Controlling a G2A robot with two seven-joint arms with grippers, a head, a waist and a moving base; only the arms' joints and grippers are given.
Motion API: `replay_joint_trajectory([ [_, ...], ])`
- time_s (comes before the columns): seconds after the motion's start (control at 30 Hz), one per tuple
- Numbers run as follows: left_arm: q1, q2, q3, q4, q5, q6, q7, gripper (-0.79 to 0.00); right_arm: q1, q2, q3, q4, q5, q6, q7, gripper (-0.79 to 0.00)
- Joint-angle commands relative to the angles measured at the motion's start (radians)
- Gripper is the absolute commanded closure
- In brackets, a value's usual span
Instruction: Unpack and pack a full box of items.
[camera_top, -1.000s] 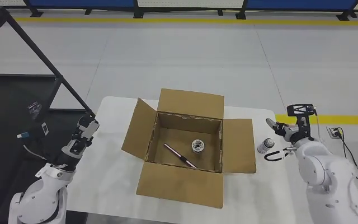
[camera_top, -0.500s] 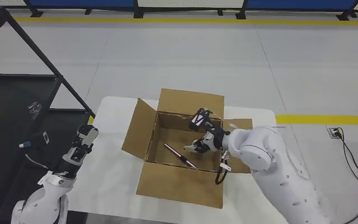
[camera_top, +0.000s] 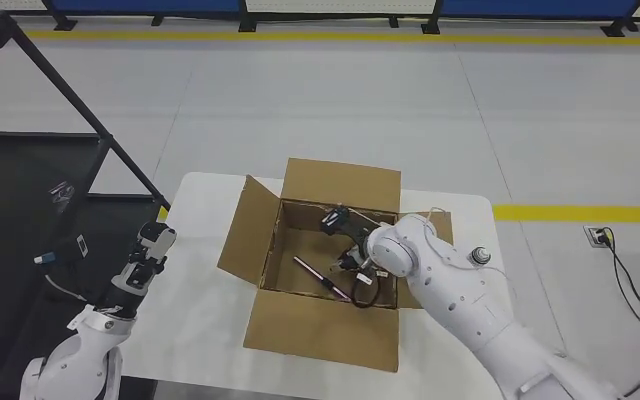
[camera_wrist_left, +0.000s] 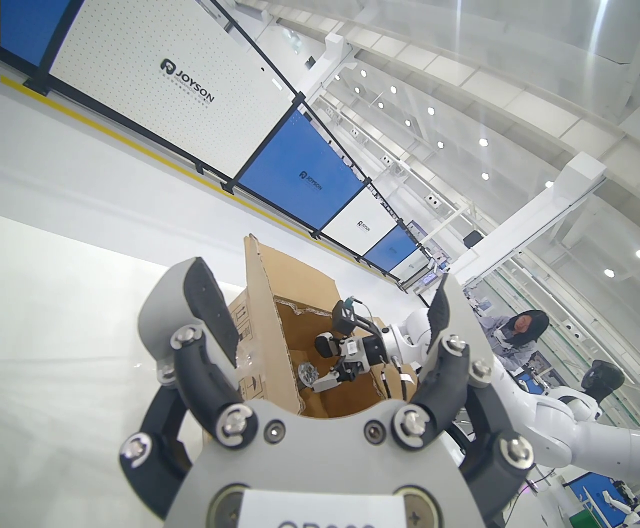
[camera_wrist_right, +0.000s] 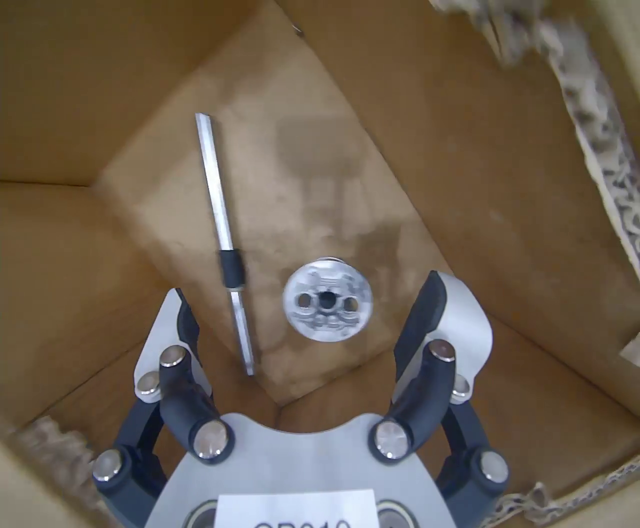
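The right gripper (camera_wrist_right: 310, 300) hangs in the box (camera_wrist_right: 450, 150), jaws released, over a round metal part (camera_wrist_right: 327, 310), maybe a wheel, near a thin rod (camera_wrist_right: 227, 250). The left gripper (camera_wrist_left: 320, 285) is released too.

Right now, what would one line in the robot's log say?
right claw: open, in box over round metal disc | left claw: open, beside box | also in box: metal rod

Open cardboard box (camera_top: 330, 335) w/ metal rod (camera_wrist_right: 224, 230), disc (camera_wrist_right: 327, 302) inside.
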Motion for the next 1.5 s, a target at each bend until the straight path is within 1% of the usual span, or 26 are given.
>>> replay_joint_trajectory([
  [0.0,0.000,0.000,0.000,0.000,0.000,0.000,0.000,-0.785,0.008,-0.008,-0.012,0.031,0.005,0.015,-0.008,-0.785],
  [0.1,0.000,0.000,0.000,0.000,0.000,0.000,0.000,-0.785,0.014,-0.019,-0.022,0.079,-0.004,0.024,-0.023,-0.785],
  [0.13,0.000,0.000,0.000,0.000,0.000,0.000,0.000,-0.785,0.014,-0.022,-0.022,0.092,0.001,0.022,-0.028,-0.690],
  [0.17,0.000,0.000,0.000,0.000,0.000,0.000,0.000,-0.785,0.015,-0.025,-0.023,0.106,0.006,0.017,-0.028,-0.299],
  [0.2,0.000,0.000,0.000,0.000,0.000,0.000,0.000,-0.785,0.016,-0.028,-0.024,0.118,0.008,0.014,-0.033,-0.102],
  [0.23,0.000,0.000,0.000,0.000,0.000,0.000,0.000,-0.785,0.017,-0.031,-0.023,0.128,0.013,0.011,-0.040,0.000],
  [0.43,0.000,0.000,0.000,0.000,0.000,0.000,0.000,-0.785,0.020,-0.042,-0.017,0.162,0.032,-0.006,-0.039,0.000],
  [0.6,0.000,0.000,0.000,0.000,0.000,0.000,0.000,-0.785,0.024,-0.036,0.020,0.138,0.069,-0.035,-0.034,0.000],
  [0.7,0.000,0.000,0.000,0.000,0.000,0.000,0.000,-0.785,0.015,-0.021,0.065,0.069,0.103,-0.053,-0.005,0.000],
  [0.77,0.000,0.000,0.000,0.000,0.000,0.000,0.000,-0.785,-0.007,-0.003,0.109,-0.010,0.128,-0.071,0.025,0.000],
  [0.83,0.000,0.000,0.000,0.000,0.000,0.000,0.000,-0.785,-0.043,0.023,0.164,-0.119,0.129,-0.075,0.066,0.000],
  [0.93,0.000,0.000,0.000,0.000,0.000,0.000,0.000,-0.785,-0.135,0.070,0.283,-0.354,0.100,-0.049,0.130,0.000],
  [1.07,0.000,0.000,0.000,0.000,0.000,0.000,0.000,-0.785,-0.328,0.130,0.478,-0.703,0.017,0.007,0.204,0.000],
  [1.17,0.000,0.000,0.000,0.000,0.000,0.000,0.000,-0.785,-0.465,0.160,0.626,-0.889,-0.038,0.037,0.226,0.000],
  [1.23,0.000,0.000,0.000,0.000,0.000,0.000,0.000,-0.785,-0.546,0.175,0.717,-0.972,-0.076,0.063,0.224,0.000],
  [1.3,0.000,0.000,0.000,0.000,0.000,0.000,0.000,-0.785,-0.621,0.185,0.802,-1.028,-0.106,0.092,0.215,0.000],
  [1.33,0.000,0.000,0.000,0.000,0.000,0.000,0.000,-0.785,-0.657,0.188,0.842,-1.045,-0.097,0.106,0.200,0.000],
  [1.47,0.000,0.000,0.000,0.000,0.000,0.000,0.000,-0.785,-0.776,0.199,0.987,-1.022,-0.097,0.160,0.161,0.000],
])
